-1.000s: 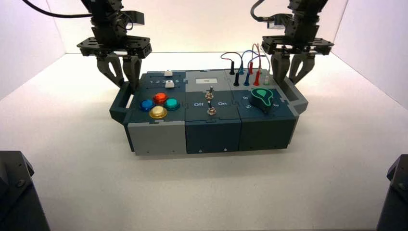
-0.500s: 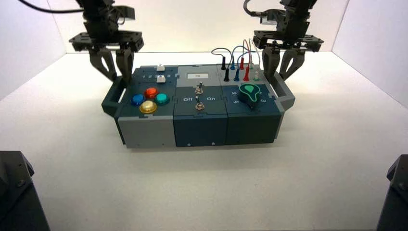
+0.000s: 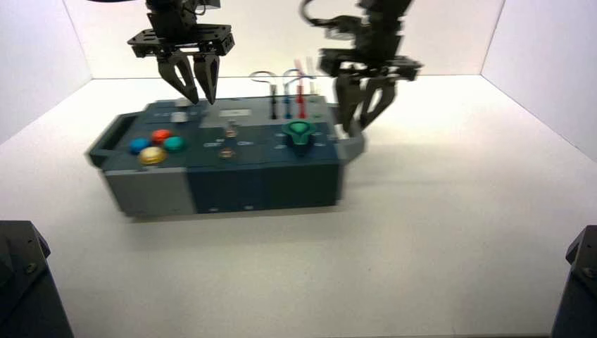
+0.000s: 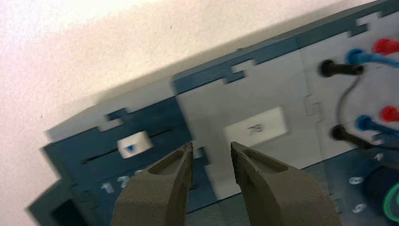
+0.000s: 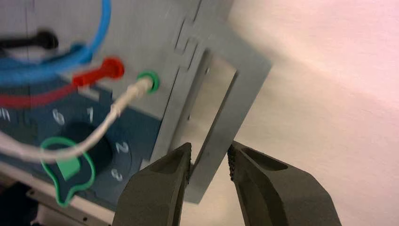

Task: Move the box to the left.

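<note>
The box [image 3: 225, 172], long and dark teal with a grey front left part, lies left of the table's middle. My left gripper [image 3: 199, 97] hangs above the box's back edge, well inward of the left handle [image 3: 105, 137]. In the left wrist view it [image 4: 211, 147] is open over the top panel beside a white slider cap [image 4: 134, 144], with nothing between its fingers. My right gripper [image 3: 355, 127] is at the box's right end. In the right wrist view it [image 5: 210, 153] is shut on the grey handle bar [image 5: 226, 108], next to the green knob [image 5: 70, 169].
Coloured buttons [image 3: 156, 144] sit at the box's left, toggle switches [image 3: 229, 141] in the middle, and looping wires [image 3: 285, 81] at the back right. White walls enclose the white table [image 3: 436, 232]. Dark equipment stands at both near corners [image 3: 21, 282] [image 3: 577, 282].
The box has slid well to the left, and the right gripper went with it on the right handle. The left gripper stayed open, barely moved and now hangs over the box top.
</note>
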`<action>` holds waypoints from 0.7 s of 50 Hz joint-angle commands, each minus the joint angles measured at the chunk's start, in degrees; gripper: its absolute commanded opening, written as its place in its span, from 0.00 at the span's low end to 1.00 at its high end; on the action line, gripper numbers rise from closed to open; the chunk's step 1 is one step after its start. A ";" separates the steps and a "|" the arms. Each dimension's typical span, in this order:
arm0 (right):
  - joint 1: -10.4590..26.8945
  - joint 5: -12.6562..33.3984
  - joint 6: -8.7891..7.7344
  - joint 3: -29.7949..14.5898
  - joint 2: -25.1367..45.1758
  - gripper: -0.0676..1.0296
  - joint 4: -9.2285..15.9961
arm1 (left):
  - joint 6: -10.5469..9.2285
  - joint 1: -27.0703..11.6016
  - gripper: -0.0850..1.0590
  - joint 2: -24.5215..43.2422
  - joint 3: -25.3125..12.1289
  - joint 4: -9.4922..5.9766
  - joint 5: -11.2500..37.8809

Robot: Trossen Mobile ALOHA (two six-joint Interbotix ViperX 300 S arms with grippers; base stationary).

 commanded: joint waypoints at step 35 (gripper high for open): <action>-5.19 2.20 0.18 1.85 -12.83 0.50 -0.62 | 0.35 1.41 0.47 -18.11 -1.41 0.53 3.34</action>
